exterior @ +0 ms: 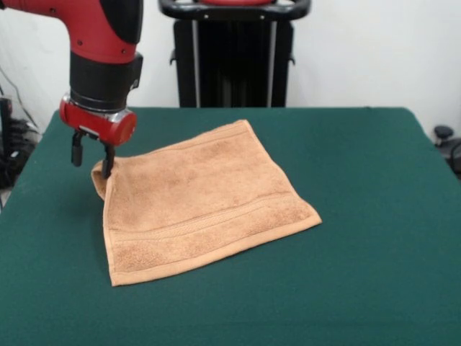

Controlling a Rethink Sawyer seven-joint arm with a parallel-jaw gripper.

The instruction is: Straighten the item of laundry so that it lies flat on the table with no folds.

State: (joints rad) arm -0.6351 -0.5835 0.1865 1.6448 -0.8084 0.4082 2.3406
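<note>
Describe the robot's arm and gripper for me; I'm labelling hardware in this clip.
The arm is glossy red with black panels, ending in a black cylindrical wrist and a rounded red collar with a silver ring. The gripper has two short, thin black fingers. No cables or markings show.
</note>
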